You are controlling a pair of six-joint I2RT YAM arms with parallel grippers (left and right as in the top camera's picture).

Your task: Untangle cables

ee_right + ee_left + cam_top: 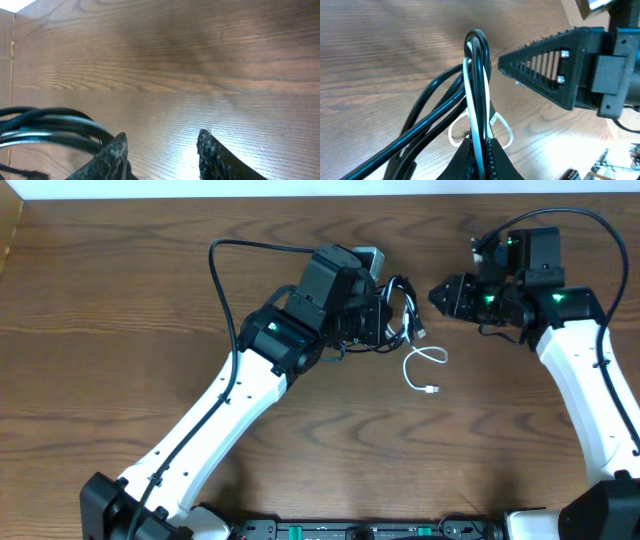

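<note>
The black cable [408, 305] and white cable [425, 362] hang as one tangled bundle from my left gripper [385, 320], which is shut on both strands. In the left wrist view the black cable [481, 60] and white cable [470, 90] loop upward from the jaws of the left gripper [481, 150]. The white cable's loose end curls above the table. My right gripper [433, 295] points at the bundle from the right, a short gap away. In its own view the right gripper [161, 142] is open with only bare wood between the fingers. The black cable [50, 126] lies just outside the left finger.
The wooden table [120, 330] reaches its left edge [8, 240] and right edge [632, 260]. The left arm's thick black wire [222, 270] arcs above the table behind the arm. The white plug end [432, 390] hangs in front of the bundle.
</note>
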